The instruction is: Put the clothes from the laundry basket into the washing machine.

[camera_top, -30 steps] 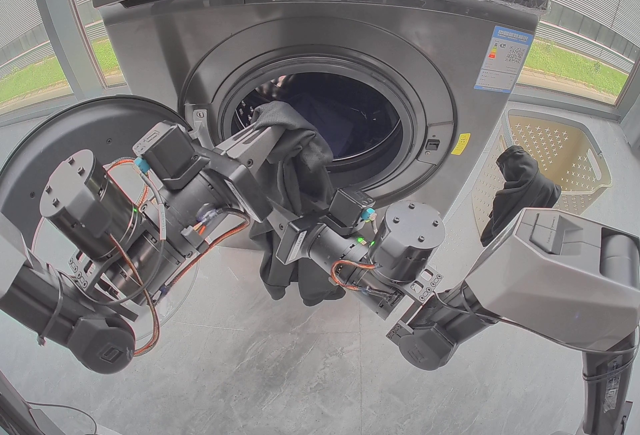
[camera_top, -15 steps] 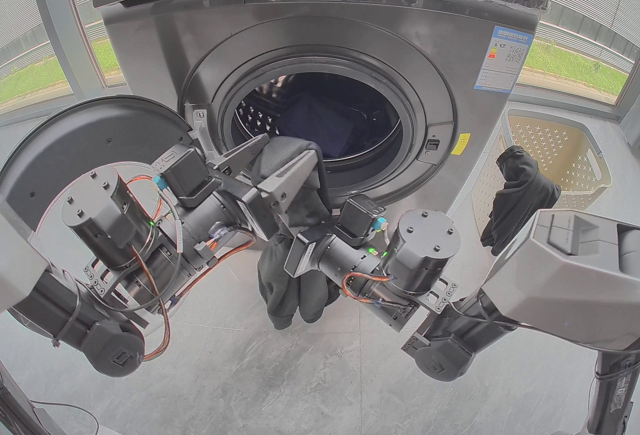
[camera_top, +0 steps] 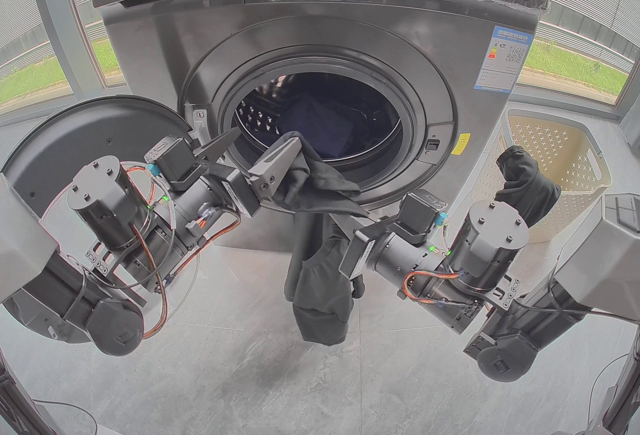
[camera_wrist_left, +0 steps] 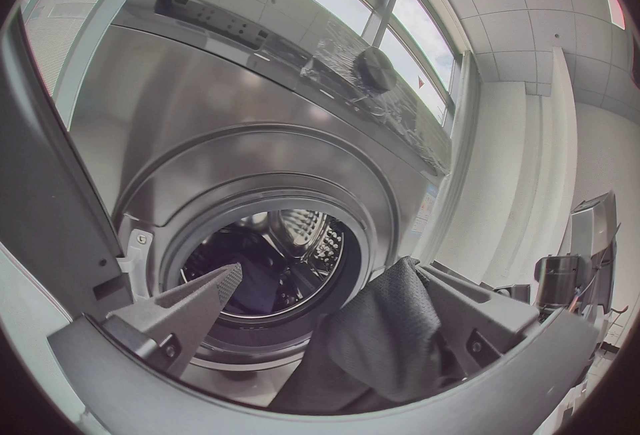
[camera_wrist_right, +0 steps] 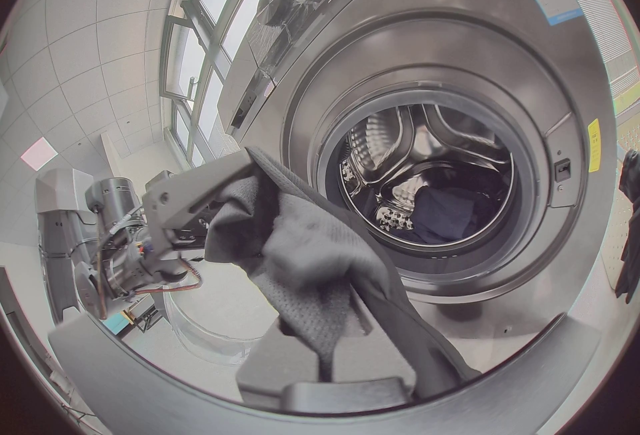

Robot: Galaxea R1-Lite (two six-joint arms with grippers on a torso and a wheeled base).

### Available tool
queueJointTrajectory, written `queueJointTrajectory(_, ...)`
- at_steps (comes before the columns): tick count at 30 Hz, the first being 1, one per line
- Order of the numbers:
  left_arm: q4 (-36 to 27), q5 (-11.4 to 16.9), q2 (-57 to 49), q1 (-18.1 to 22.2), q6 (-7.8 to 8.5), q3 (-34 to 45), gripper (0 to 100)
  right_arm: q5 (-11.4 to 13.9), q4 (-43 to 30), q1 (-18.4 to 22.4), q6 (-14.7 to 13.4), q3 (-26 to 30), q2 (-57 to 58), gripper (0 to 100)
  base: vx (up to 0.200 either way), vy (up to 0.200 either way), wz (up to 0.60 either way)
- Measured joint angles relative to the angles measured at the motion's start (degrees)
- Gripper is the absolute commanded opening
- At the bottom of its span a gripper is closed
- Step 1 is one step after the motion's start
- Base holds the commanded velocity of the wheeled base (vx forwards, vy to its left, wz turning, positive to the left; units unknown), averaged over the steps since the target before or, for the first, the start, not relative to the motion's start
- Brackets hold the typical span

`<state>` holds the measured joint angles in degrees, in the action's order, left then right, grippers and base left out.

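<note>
Your left pincer is sitting with jaws apart, dark garment snagging over 1 finger. Right pincer is looking clamped on it. Garment is hanging vertically just below the washing machine opening, with the right arm nearer.

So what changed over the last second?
The left gripper opened and drew back from the drum; the dark garment now drapes over one finger. The right gripper, shut on it, pulled rightward, stretching it. The washing machine and laundry basket stayed put.
</note>
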<state>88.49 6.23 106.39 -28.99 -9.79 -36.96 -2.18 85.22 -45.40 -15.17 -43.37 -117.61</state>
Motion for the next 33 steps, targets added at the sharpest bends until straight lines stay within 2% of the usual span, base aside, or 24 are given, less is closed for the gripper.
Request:
queueJointTrajectory(20, 0.0, 0.2, 3.9, 4.5, 0.05, 0.0, 100, -0.1, -1.2, 4.2, 0.0, 3.9, 3.9, 0, 0.000, 0.000, 0.00)
queueJointTrajectory(33, 0.0, 0.1, 4.2, 5.0, 0.07, -1.3, 100, -0.1, -2.8, 8.0, 0.0, 5.8, 4.7, 0, 0.000, 0.000, 0.00)
